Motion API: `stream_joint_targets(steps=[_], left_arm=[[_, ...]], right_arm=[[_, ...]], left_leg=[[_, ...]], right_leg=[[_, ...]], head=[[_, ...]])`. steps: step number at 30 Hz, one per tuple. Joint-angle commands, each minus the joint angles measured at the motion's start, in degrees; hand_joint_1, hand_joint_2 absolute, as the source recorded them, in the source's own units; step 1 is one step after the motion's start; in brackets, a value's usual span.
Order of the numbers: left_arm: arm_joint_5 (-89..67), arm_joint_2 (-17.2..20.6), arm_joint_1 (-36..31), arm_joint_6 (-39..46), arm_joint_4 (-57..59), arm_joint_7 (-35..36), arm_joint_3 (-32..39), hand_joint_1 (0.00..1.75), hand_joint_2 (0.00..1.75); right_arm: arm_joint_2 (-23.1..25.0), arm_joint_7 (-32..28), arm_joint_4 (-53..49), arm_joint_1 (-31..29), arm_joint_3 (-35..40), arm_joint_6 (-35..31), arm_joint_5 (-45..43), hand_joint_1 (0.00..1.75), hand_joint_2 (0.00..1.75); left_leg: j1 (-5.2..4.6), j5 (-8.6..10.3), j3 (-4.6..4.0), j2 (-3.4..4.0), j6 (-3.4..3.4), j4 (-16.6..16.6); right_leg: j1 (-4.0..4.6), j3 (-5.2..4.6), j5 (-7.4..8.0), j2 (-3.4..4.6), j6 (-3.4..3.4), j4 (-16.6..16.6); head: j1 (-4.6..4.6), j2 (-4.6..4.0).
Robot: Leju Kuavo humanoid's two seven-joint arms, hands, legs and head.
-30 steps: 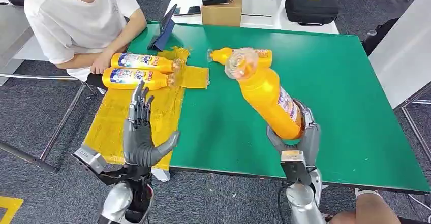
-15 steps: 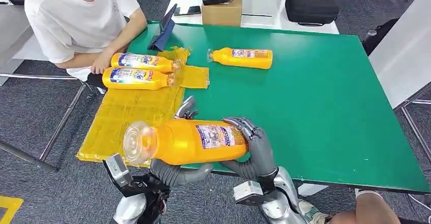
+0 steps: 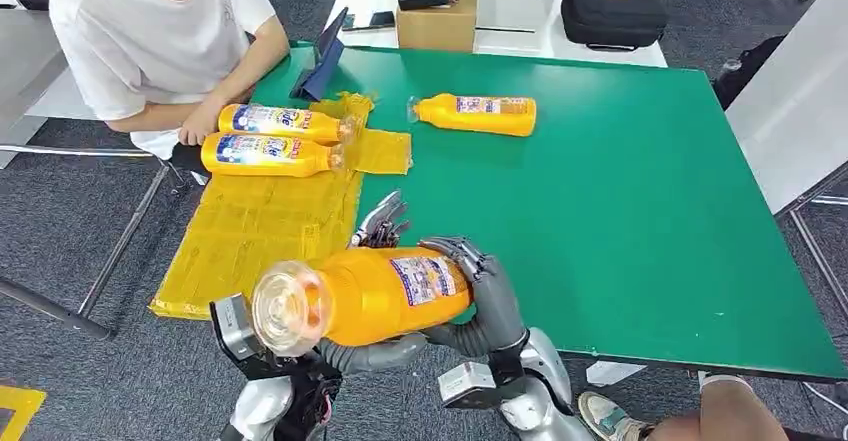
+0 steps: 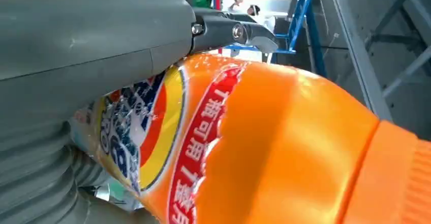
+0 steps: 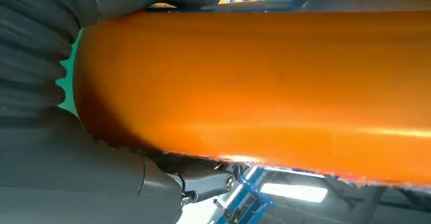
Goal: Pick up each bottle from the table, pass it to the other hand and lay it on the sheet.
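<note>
Now the orange plastic bottle with its printed label [image 3: 370,296], carried a second before by the right hand [image 3: 487,291] alone, lay level between both, left hand [image 3: 375,346] fingers [image 3: 383,223] stretched out behind it, so the handover seemed underway.

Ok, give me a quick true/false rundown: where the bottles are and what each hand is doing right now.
1. Both hands are on the held orange bottle: true; left hand beneath, right hand at its far end.
2. Three bottles lie on the yellow sheet: false; two bottles lie there.
3. One bottle on the green table lies off the sheet: true.
4. The held bottle rests on the sheet: false; it is in the air.
</note>
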Motion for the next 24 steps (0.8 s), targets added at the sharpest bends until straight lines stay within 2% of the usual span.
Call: stream_joint_targets(steps=[1,2,4,5,6,7,8,10,11,15,20,24], left_arm=[[1.0,0.5,-4.4,-0.1,8.8,3.8,-3.3,1.75,1.75],[2.6,0.3,-4.7,-0.8,9.6,4.7,-3.1,1.75,1.75],[6.7,-0.4,-5.0,-1.3,11.0,5.8,-1.4,1.75,1.75],[9.8,-0.3,-5.4,-2.3,11.3,6.4,-0.5,1.75,1.75],[10.2,-0.1,-5.5,-2.3,11.1,6.2,-0.2,1.75,1.75],[10.3,0.0,-5.5,-2.3,10.9,6.1,-0.1,1.75,1.75],[11.2,-0.3,-4.7,-2.0,9.6,5.5,0.9,1.75,1.75],[11.7,-0.2,-4.1,-1.9,8.1,5.5,1.1,1.75,1.75],[12.3,-0.2,-4.2,-1.3,7.9,5.6,1.5,1.75,1.75],[12.5,-0.6,-4.6,2.5,7.3,5.4,4.1,1.75,1.75],[12.5,-0.4,-5.0,2.9,7.2,5.4,4.6,1.75,1.75],[12.5,-0.9,-5.1,5.8,7.3,5.3,5.9,1.75,1.75]], right_arm=[[0.6,0.1,7.3,-3.5,6.5,-0.9,0.7,1.61,1.75],[0.6,0.1,7.6,-3.6,6.6,-1.1,0.9,1.52,1.75],[0.6,0.1,8.8,-3.4,6.9,-1.7,1.5,1.61,1.75],[0.6,0.1,9.3,-3.2,7.0,-2.3,1.3,1.52,1.75],[0.6,0.1,9.5,-3.1,7.0,-2.3,1.2,1.34,1.75],[0.6,0.1,9.5,-3.0,7.0,-2.3,1.2,0.21,1.75],[0.6,0.2,9.6,-2.5,6.8,-1.9,0.8,0.00,1.75],[0.8,0.7,9.6,-2.0,6.6,-2.4,1.0,0.00,1.75],[0.8,1.0,9.4,-1.6,6.4,-3.2,1.4,0.00,0.00],[0.4,1.5,7.5,-0.3,5.8,-4.8,1.4,0.00,0.00],[0.2,1.5,7.2,0.0,5.8,-4.9,1.4,0.00,0.00],[0.5,1.4,6.8,0.6,5.1,-6.0,1.0,0.00,0.00]], left_leg=[[0.02,-0.05,0.26,0.05,-0.06,-0.1],[0.05,-0.11,0.38,0.07,-0.09,-0.1],[0.02,-0.05,0.24,0.06,-0.05,-0.1],[0.04,-0.09,0.35,0.07,-0.08,-0.1],[0.04,-0.08,0.31,0.07,-0.07,-0.1],[0.03,-0.05,0.23,0.07,-0.06,-0.1],[0.04,-0.10,0.37,0.10,-0.10,-0.1],[0.04,-0.08,0.24,0.08,-0.07,-0.1],[0.05,-0.12,0.33,0.10,-0.09,-0.1],[0.05,-0.09,0.25,-0.01,-0.07,0.0],[0.01,-0.03,0.11,0.01,-0.04,0.0],[0.08,-0.13,0.34,0.02,-0.11,0.0]], right_leg=[[0.03,0.26,-0.05,-0.01,-0.09,-0.1],[0.07,0.39,-0.09,-0.01,-0.14,-0.1],[0.03,0.25,-0.04,0.01,-0.09,-0.1],[0.06,0.36,-0.08,0.00,-0.13,-0.1],[0.06,0.33,-0.05,0.01,-0.11,-0.1],[0.04,0.25,-0.03,0.02,-0.10,-0.1],[0.06,0.37,-0.08,0.03,-0.15,-0.1],[0.05,0.24,-0.06,0.02,-0.11,-0.1],[0.07,0.33,-0.10,0.03,-0.15,-0.1],[0.07,0.27,-0.09,-0.07,-0.11,-0.1],[0.02,0.12,-0.03,-0.03,-0.07,0.0],[0.10,0.37,-0.13,-0.08,-0.17,0.0]], head=[[0.00,0.02],[0.00,0.02],[0.02,0.02],[0.02,0.02],[0.02,0.02],[0.00,0.00],[0.00,0.02],[0.00,0.02],[0.02,0.02],[0.02,0.02],[0.00,0.02],[0.00,0.02]])
